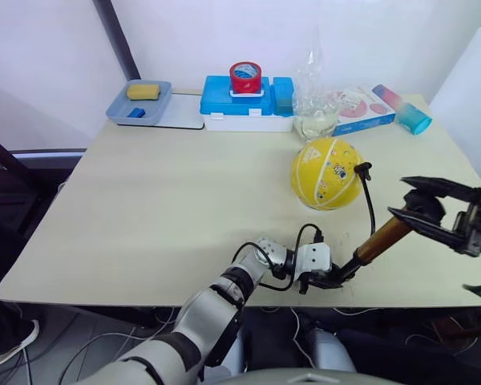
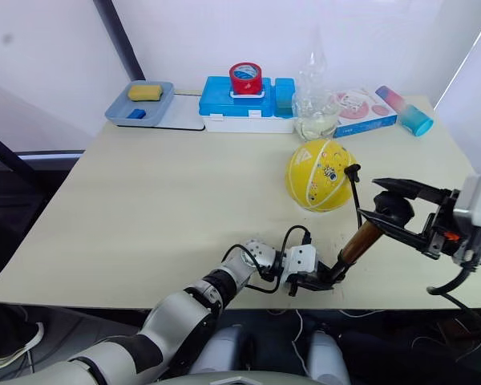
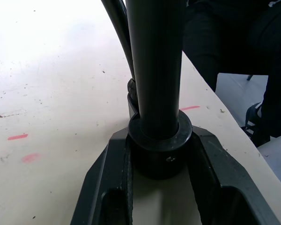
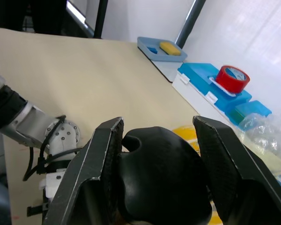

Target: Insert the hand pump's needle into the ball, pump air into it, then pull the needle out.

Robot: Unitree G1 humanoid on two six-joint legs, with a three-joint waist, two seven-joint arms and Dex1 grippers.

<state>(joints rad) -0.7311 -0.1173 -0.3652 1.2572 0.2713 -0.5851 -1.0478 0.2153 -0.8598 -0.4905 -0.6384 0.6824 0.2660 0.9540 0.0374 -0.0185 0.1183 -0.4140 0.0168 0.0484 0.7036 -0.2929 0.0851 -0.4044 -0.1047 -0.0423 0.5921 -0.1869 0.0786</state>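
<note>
- The ball (image 1: 327, 172) sits on the table (image 1: 144, 208), toward the right side, in front of a clear plastic bag (image 1: 315, 112)
- The hand pump (image 1: 381, 239) leans at a slant near the table's front edge, just in front of the ball, base down and handle up
- The left gripper (image 1: 327, 279) is closed around the pump's black base; the left wrist view shows both fingers (image 3: 103, 187) pressed against the base collar
- The right gripper (image 1: 433, 210) has its fingers (image 4: 98, 159) on either side of the black handle, gripping it
- The thin black hose (image 1: 369, 200) runs up from the pump to the ball's right side, where the needle (image 1: 362, 169) fitting meets the rubber; the pin itself is too small to make out
- At the back stand a red tape roll (image 1: 245, 77) on a blue box (image 1: 244, 100) and a grey tray (image 1: 140, 102)
</note>
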